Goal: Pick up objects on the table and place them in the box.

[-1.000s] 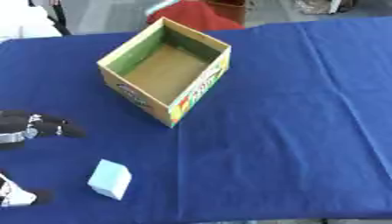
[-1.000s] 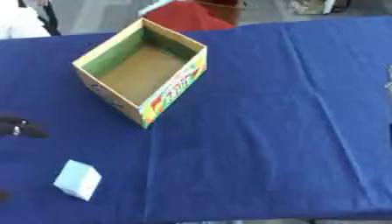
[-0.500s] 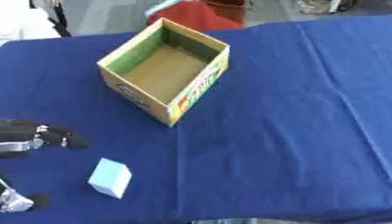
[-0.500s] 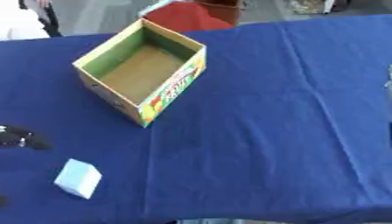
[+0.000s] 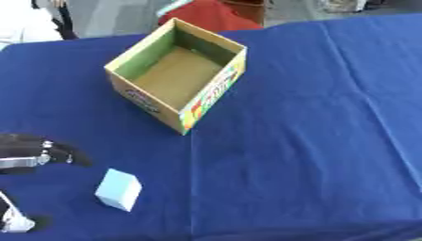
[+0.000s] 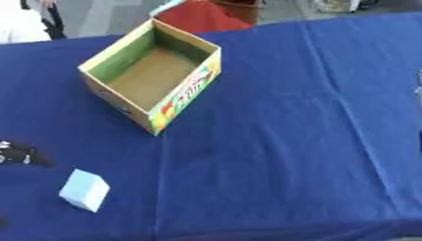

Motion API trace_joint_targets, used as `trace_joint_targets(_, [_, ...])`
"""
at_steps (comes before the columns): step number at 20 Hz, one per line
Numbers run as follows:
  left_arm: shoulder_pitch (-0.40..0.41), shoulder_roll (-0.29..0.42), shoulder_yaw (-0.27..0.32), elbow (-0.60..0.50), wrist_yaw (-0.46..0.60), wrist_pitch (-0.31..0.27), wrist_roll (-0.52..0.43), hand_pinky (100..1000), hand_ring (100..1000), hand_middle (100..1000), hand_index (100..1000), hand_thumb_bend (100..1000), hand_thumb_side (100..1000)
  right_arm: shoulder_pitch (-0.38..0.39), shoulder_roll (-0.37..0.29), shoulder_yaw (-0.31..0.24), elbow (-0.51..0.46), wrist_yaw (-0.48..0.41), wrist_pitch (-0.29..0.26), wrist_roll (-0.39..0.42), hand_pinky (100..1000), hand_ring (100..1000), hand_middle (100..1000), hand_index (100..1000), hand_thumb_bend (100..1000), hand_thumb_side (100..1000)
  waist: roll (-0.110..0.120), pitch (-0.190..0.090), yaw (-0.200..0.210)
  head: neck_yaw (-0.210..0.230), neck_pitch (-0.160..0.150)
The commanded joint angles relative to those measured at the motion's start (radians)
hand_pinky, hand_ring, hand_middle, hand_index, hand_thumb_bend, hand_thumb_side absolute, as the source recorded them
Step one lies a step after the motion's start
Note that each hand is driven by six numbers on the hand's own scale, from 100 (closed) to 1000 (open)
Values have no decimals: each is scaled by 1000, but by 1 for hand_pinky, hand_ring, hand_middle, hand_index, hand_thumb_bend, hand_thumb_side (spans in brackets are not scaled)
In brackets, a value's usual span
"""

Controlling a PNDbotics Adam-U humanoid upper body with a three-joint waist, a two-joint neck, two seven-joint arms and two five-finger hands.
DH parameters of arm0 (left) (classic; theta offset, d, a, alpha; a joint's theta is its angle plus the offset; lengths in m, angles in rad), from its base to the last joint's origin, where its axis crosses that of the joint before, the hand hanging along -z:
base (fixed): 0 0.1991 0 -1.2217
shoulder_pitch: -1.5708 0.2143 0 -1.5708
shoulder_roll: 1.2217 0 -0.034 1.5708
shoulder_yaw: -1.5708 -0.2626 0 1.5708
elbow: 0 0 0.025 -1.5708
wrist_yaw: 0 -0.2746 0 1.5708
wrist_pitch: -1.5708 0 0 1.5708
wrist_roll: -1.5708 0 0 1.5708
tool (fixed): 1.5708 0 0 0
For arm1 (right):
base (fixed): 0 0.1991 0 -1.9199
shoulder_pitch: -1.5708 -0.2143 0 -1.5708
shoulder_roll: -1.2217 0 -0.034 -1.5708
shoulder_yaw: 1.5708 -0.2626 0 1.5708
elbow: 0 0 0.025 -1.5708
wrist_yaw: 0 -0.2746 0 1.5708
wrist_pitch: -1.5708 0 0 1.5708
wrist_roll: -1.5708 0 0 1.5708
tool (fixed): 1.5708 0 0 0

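Observation:
An open cardboard box (image 5: 176, 74) with green inner walls and a printed side stands on the blue cloth, left of centre; it holds nothing that I can see. A small pale blue block (image 5: 118, 189) lies near the front left. My left hand (image 5: 35, 153), black with silver parts, hovers at the left edge just above and left of the block, fingers stretched to the right, open and holding nothing. A pale part of that hand (image 5: 13, 222) shows in the lower left corner. Only a grey sliver of my right hand (image 6: 418, 79) shows at the right edge.
The blue tablecloth (image 5: 313, 141) covers the whole table, with wide bare room right of the box. A red object (image 5: 210, 14) sits beyond the far edge behind the box. The table's front edge runs along the bottom.
My left hand has come down toward the front edge and a little rightward, closer to the pale blue block. Box and block have not moved.

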Motion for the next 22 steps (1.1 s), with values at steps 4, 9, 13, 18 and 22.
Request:
trace_joint_targets(4, [-38,-13,-20,-13,-61,49,29,882,906,877,962,453,163,-12,-12,-5,-20,-9,1,3,703,747,850,793,100,1000,-3,-14,-5,5,9])
trace_joint_targets(9, [-69,-39,-46,-13,-60,61,12,886,912,883,964,466,176,-12,-9,-4,-20,-11,1,5,703,746,850,793,100,1000,-3,-13,-7,9,11])
trace_joint_targets(13, [-108,-60,-53,-13,-77,75,8,888,914,884,963,460,185,-11,-6,-2,-20,-12,2,8,702,746,851,792,100,1000,-3,-14,-7,11,11])
trace_joint_targets(18, [-174,-104,-88,-13,-79,106,-11,881,905,857,948,510,227,-9,-2,-1,-20,-14,3,12,702,746,852,792,100,1000,-2,-15,-9,16,11])
trace_joint_targets(22, [-212,-136,-107,-13,-100,127,-35,881,898,845,931,592,284,-8,-1,-1,-20,-15,3,13,701,746,853,791,100,1000,1,-14,-9,17,12])
